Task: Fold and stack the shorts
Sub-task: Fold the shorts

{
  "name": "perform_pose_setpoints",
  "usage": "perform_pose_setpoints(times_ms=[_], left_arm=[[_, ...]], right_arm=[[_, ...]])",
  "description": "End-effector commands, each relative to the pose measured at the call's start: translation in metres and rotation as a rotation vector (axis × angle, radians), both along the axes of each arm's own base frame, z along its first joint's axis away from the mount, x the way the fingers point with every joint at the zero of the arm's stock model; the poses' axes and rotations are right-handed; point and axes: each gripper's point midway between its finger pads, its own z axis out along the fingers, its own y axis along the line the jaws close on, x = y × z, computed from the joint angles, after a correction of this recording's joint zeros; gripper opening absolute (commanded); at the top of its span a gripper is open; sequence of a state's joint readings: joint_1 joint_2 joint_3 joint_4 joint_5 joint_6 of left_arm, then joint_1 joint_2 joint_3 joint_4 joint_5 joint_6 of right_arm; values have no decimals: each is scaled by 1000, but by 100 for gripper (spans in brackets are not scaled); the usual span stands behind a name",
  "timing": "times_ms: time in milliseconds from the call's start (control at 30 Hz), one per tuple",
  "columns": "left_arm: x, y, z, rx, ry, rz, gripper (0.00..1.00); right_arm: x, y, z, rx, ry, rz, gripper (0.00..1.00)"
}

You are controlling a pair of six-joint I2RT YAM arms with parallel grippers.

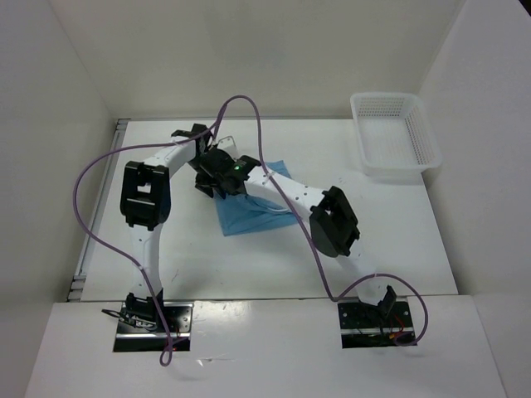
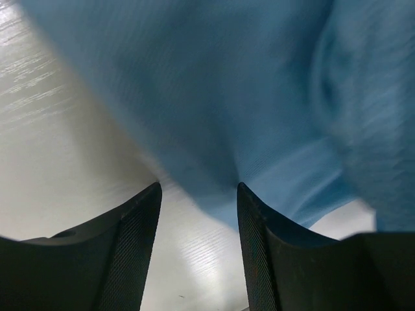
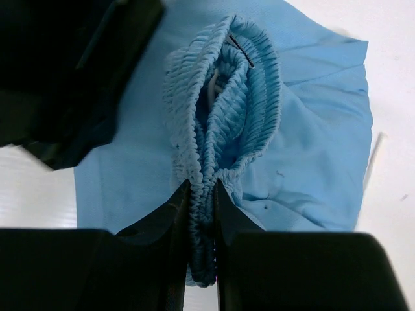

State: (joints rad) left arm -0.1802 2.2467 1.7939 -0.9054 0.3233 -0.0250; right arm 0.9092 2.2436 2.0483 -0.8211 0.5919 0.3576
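The light sky-blue shorts (image 1: 251, 212) lie on the white table, partly under both wrists. In the right wrist view my right gripper (image 3: 201, 189) is shut on the bunched elastic waistband (image 3: 224, 97), with the legs of the shorts (image 3: 311, 149) spread behind it. A bit of white cord shows inside the gathers. In the left wrist view my left gripper (image 2: 198, 194) is open, close over the table, and an edge of the blue fabric (image 2: 214, 97) dips between its fingertips. In the top view the left gripper (image 1: 204, 168) and right gripper (image 1: 217, 189) crowd together at the shorts' left end.
A white mesh basket (image 1: 394, 137) stands at the back right of the table (image 1: 348, 249). White walls close in on the left, back and right. Purple cables loop over both arms. The left arm's dark body (image 3: 78, 71) fills the right wrist view's upper left.
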Motion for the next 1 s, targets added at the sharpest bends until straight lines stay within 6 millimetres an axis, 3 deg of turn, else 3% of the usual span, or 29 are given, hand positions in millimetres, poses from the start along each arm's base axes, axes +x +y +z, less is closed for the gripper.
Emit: perform_pose_setpoints(times_ms=[0,33,67,133,200,267,300,333,400,433,467,533,567,633,667,733,767,800,833,867,900,967], left_arm=[[-2,-3,-24,-4,33,-30,58],[-2,-3,-24,-4,33,-30,58],[-3,-1,-29,7,41,-29,58],[-1,4,-29,16,39,-17,58],[3,9,-28,23,29,-7,61],[7,21,-28,23,29,22,61],[8,28,-28,35,27,34,62],[11,35,-24,49,13,48,62],[17,56,-20,65,-8,94,62],[21,65,-12,80,-30,112,62],[23,73,-7,80,-42,130,62],[27,94,9,106,-79,173,63],[29,98,16,127,-101,178,63],[33,105,45,142,-170,197,63],[31,98,52,139,-187,181,63],[30,75,84,108,-262,136,63],[23,59,92,67,-263,106,64],[19,38,108,29,-295,62,64],[10,27,112,0,-278,36,64],[4,12,114,-43,-262,6,65],[-2,-5,118,-60,-268,-35,65],[-13,-18,110,-59,-234,-70,67]], right_arm=[[0,26,32,68,-40,44,0],[-1,28,22,58,-23,49,0],[-5,35,25,73,-23,67,1],[-11,48,13,87,6,98,9],[-13,54,13,97,21,139,24],[-27,78,14,133,44,248,42],[-28,83,20,150,38,278,47],[-44,100,31,193,37,353,54],[-61,116,48,202,12,483,63],[-86,131,52,221,28,580,69],[-96,140,77,262,-17,639,72],[-109,144,90,285,-36,700,73],[-119,148,116,355,-66,724,76],[-110,131,112,397,-54,654,76],[-103,121,116,416,-66,614,76],[-90,94,117,491,-61,507,76],[-65,69,117,514,-66,418,76],[-58,45,113,537,-57,350,76],[-48,29,112,597,-35,260,76],[-24,-4,110,626,-43,159,76],[-24,-27,103,653,-34,99,74],[-14,-63,90,701,-7,-41,74]])
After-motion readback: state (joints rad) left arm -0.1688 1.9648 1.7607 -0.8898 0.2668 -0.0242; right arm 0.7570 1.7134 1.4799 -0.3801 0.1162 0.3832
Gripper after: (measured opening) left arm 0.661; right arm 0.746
